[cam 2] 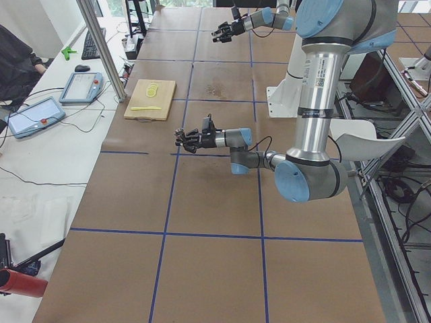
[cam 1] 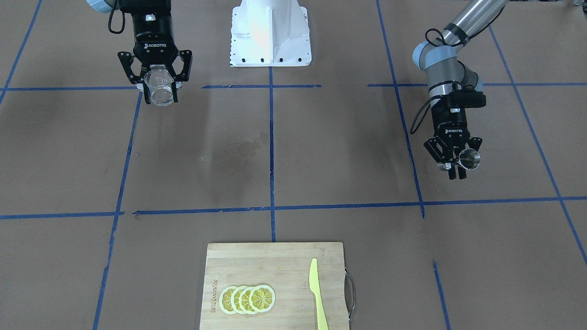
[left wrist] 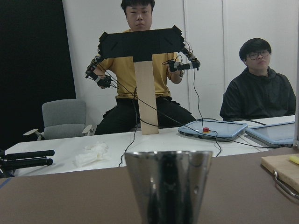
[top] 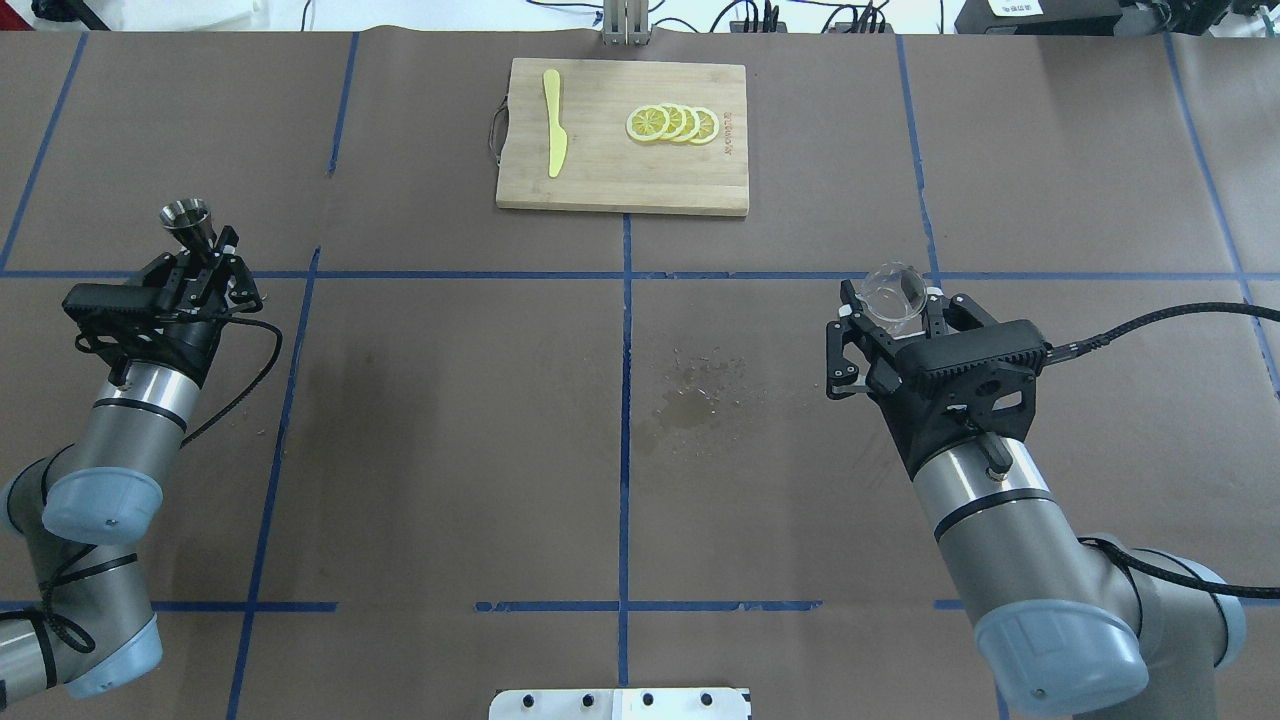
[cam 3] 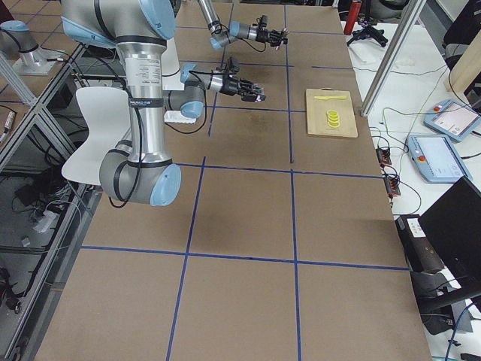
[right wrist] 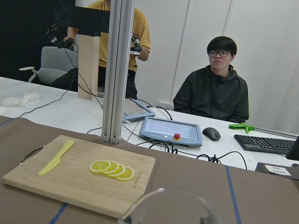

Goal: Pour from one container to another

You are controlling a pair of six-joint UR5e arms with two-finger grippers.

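My left gripper (top: 203,268) is shut on the stem of a small steel cup (top: 187,217), held at the table's left side with its mouth up. In the front-facing view that steel cup (cam 1: 469,159) shows at the right, and it fills the lower middle of the left wrist view (left wrist: 168,186). My right gripper (top: 893,302) is shut on a clear glass beaker (top: 893,290) at the table's right side. The same beaker (cam 1: 159,86) sits in the right gripper (cam 1: 161,99) at top left; only its rim (right wrist: 170,205) shows in the right wrist view. The two containers are far apart.
A wooden cutting board (top: 600,180) at the far middle edge carries lemon slices (top: 672,123) and a yellow knife (top: 553,136). A wet stain (top: 690,395) marks the table's centre. The white robot base (cam 1: 270,34) is between the arms. Two people sit beyond the far edge.
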